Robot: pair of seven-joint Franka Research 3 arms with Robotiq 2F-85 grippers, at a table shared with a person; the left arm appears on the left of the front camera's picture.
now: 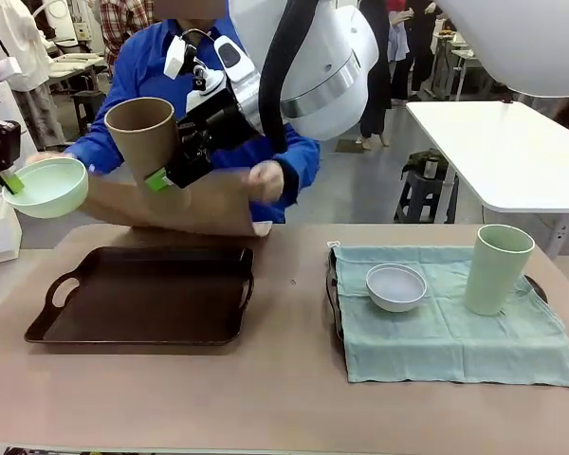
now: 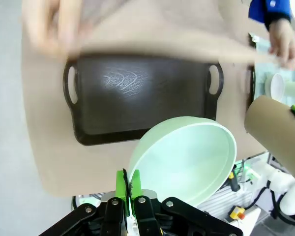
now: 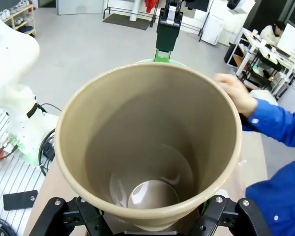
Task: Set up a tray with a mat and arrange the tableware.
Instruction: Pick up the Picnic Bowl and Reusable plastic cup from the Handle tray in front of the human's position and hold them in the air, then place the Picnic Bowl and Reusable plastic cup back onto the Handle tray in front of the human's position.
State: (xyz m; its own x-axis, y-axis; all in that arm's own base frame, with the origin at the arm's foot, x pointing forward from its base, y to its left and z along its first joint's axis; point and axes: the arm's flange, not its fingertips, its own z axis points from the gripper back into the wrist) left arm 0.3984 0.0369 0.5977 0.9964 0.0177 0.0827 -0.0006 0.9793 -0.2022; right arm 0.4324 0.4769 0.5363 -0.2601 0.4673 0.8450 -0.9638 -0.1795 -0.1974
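Left pincer (image 2: 127, 194) pinches the mint bowl (image 1: 45, 187) rim, right pincer (image 1: 161, 179) clamps the tan cup (image 1: 142, 136), both aloft. Thin rim grip may slip; person's mat (image 1: 185, 207) could snag.

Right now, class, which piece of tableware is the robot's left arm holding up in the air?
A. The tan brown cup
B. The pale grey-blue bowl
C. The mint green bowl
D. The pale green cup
C: the left arm's jaws pinch the rim of the mint green bowl, held above the table left of the dark tray, while the tan brown cup sits in the right arm's jaws.
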